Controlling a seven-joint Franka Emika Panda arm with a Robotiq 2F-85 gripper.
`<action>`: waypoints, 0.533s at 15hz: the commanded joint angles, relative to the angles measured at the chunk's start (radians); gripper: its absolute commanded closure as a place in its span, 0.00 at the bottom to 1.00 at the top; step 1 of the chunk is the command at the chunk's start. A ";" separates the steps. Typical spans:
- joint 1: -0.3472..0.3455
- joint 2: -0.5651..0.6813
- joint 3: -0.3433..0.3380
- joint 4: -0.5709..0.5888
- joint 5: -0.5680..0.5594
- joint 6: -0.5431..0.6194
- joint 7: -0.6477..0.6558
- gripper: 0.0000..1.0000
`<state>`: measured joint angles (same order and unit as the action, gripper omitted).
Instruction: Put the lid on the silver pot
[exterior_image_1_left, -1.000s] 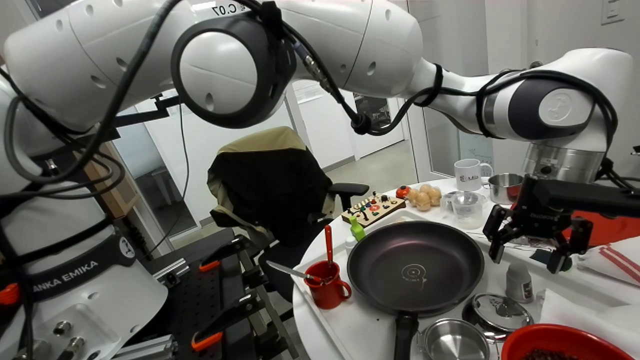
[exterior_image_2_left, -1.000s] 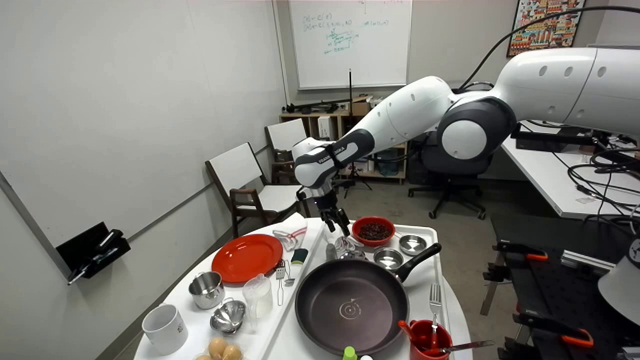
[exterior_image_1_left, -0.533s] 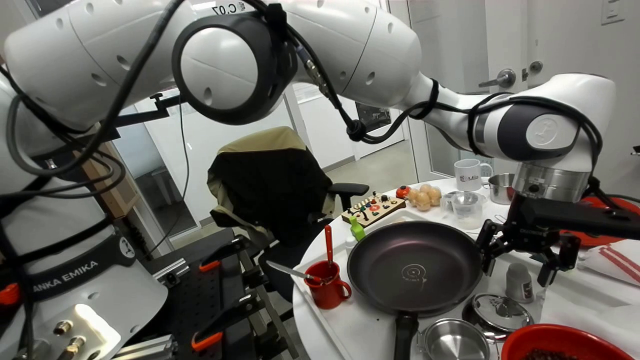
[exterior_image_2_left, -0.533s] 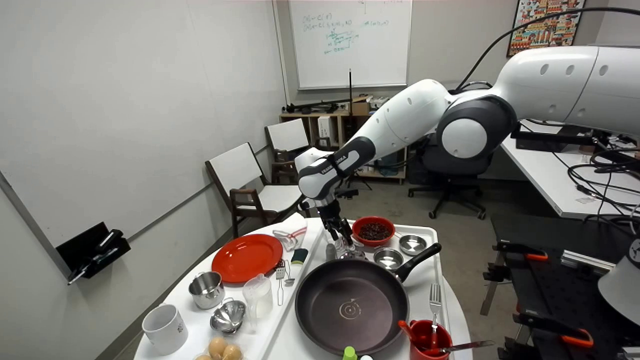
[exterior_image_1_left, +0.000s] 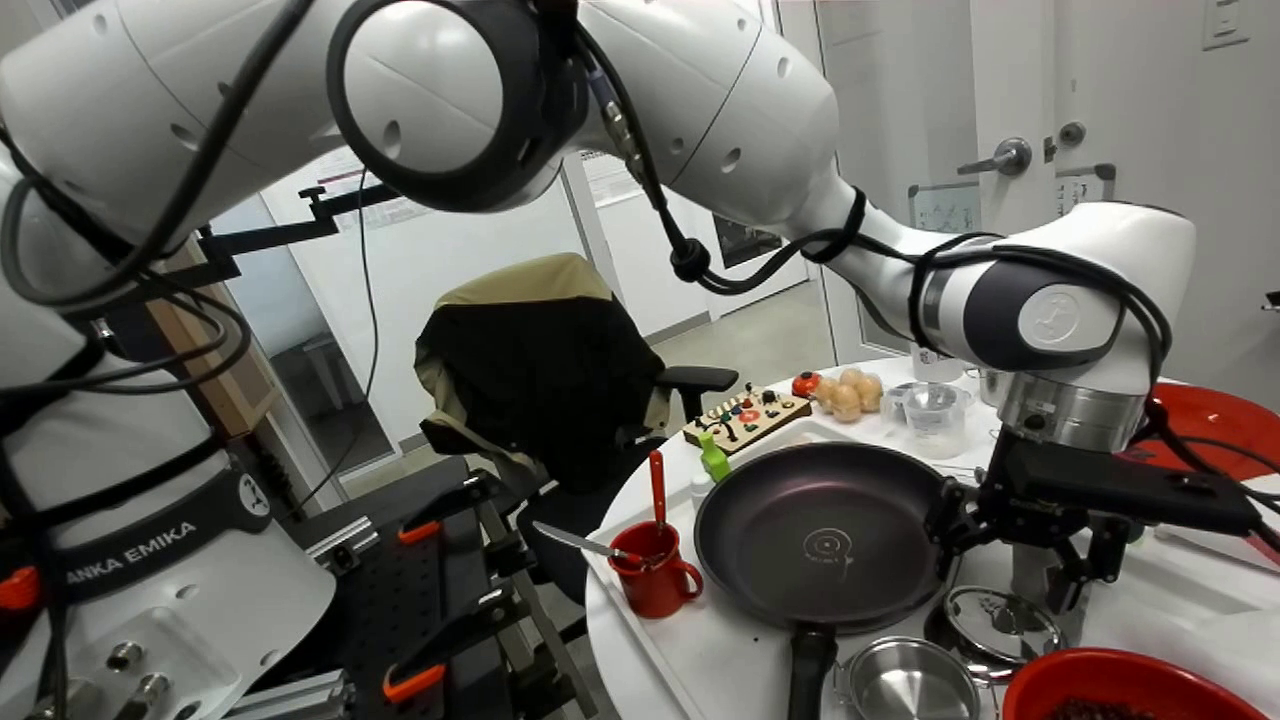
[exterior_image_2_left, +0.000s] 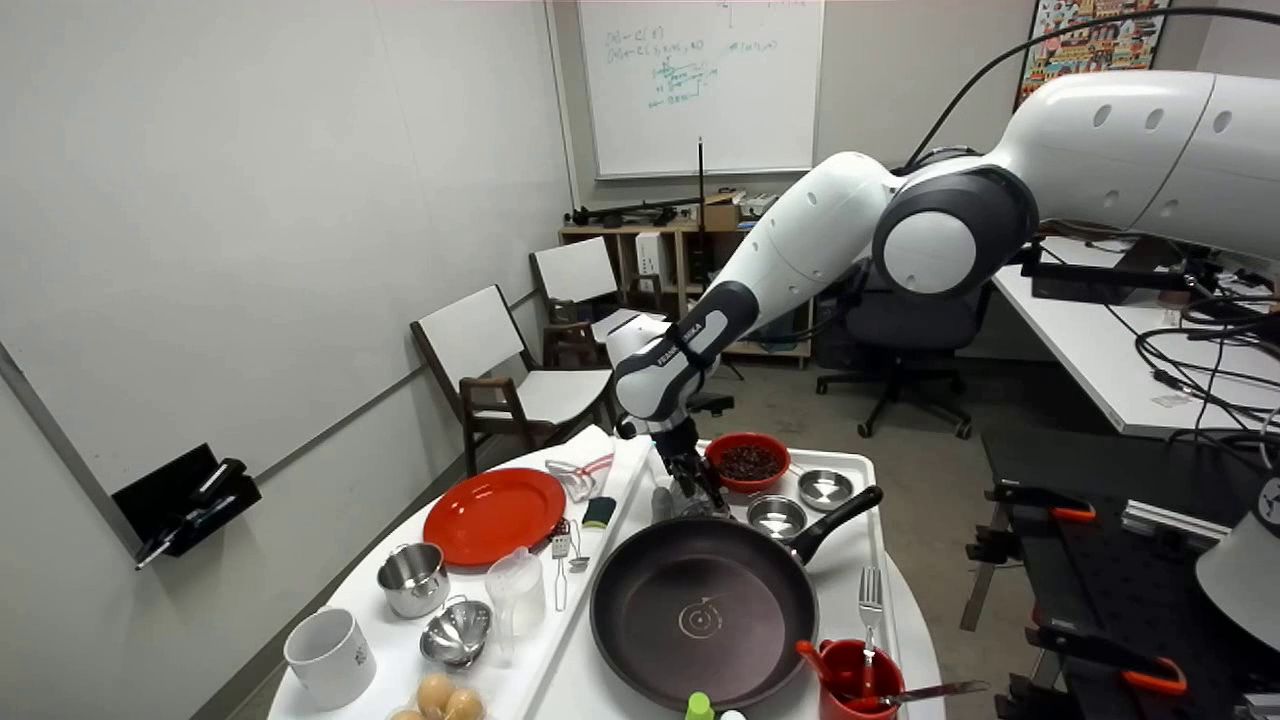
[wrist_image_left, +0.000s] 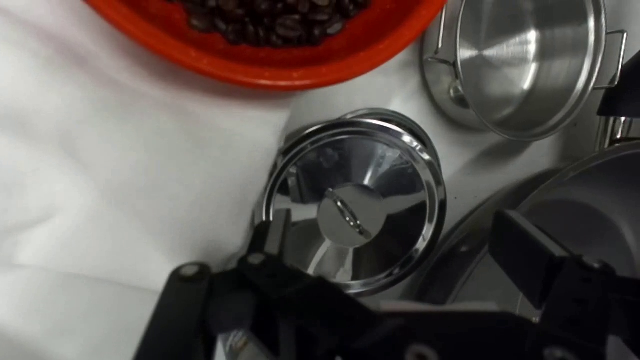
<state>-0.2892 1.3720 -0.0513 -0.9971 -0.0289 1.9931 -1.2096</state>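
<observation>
Along the white tray, in an exterior view: past the black pan on the left to the silver pot, uncovered, then just right to the lid, not yet lifted. Lowered nearer to it over the last second, with the gripper spread apart, holding nothing; likely to grasp the loop handle before covering the pot

- White arm, glossy, dotted with round recesses!
- Big white joint cap, dark ring right around it!
- Black cables, strapped along the outside, looping!
- "ANKA EMIKA" lettering, white on a dark band.
- Silvery collar, black end effector, round screw heads!
</observation>
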 joint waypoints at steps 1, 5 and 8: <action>0.017 -0.098 -0.015 -0.171 -0.010 0.062 0.027 0.00; 0.016 -0.123 -0.018 -0.221 -0.010 0.076 0.030 0.00; 0.015 -0.117 -0.022 -0.217 -0.015 0.063 0.018 0.00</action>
<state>-0.2861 1.2895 -0.0595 -1.1584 -0.0289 2.0423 -1.1988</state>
